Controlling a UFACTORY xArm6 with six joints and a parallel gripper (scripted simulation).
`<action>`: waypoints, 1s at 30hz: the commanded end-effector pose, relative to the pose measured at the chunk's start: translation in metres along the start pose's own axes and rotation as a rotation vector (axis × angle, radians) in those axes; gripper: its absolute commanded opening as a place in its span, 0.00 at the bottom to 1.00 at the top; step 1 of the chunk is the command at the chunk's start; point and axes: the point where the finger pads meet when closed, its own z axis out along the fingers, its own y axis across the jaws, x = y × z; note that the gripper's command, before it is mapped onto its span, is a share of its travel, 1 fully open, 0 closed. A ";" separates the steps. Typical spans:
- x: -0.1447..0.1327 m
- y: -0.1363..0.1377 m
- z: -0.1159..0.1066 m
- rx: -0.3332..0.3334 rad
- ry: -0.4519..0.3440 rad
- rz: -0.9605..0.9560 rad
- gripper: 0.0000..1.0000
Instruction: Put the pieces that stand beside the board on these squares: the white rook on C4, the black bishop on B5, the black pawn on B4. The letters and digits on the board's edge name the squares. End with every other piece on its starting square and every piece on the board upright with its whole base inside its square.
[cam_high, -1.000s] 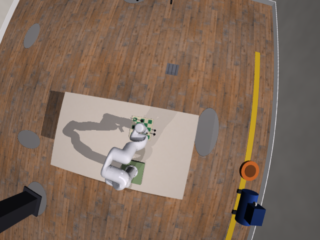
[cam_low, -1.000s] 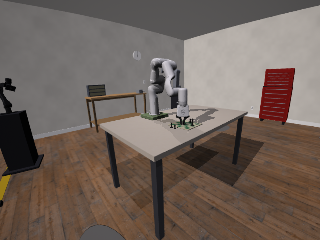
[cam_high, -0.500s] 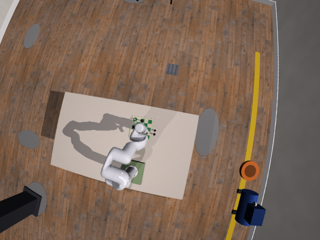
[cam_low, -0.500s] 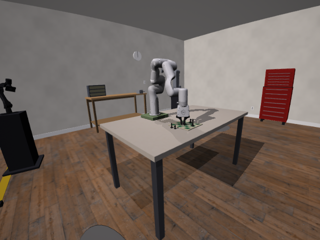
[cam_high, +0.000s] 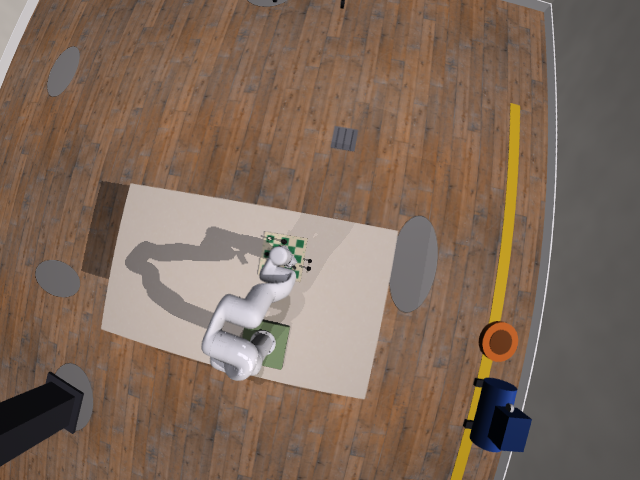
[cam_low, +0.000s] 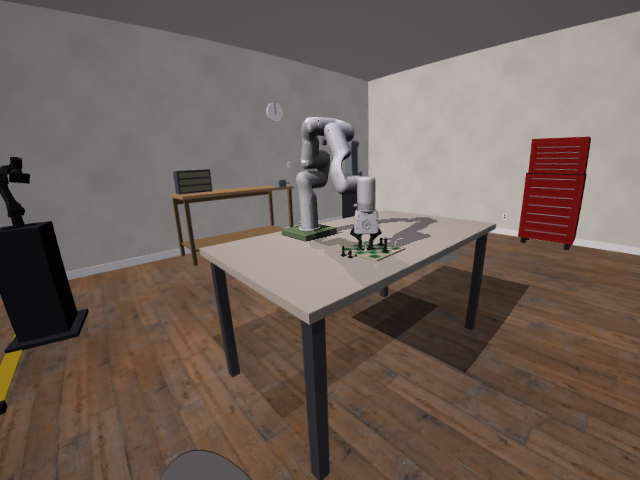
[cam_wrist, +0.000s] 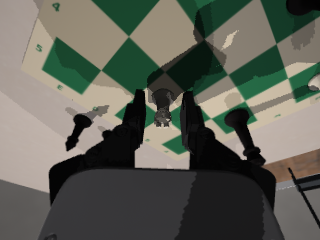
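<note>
Standing on a brown plank floor between pale grey walls, a beige rectangular table with dark legs carries one white jointed arm, its foot on a green square plate. Near the arm lies a green-and-cream chessboard.

Around the room are one red metal tool cabinet, one wooden workbench bearing a grey slatted case, and one round white clock.

Two loose pieces are upright on the tabletop just beside the board: the black bishop and the shorter black pawn. Besides the white rook, three pieces show on the board: a tall black one, another black one and a white one.

The rook stands upright on the board between the fingers of the black gripper, which are parted, a gap on each side; its exact square I cannot tell.

One orange round tub is on the floor, its inside dark; whatever the cabinet holds is hidden.
</note>
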 end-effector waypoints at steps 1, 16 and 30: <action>-0.001 0.001 -0.001 -0.002 -0.003 0.000 0.37; -0.001 0.001 -0.016 -0.002 -0.003 0.000 0.37; -0.001 0.001 -0.077 -0.002 -0.003 0.000 0.37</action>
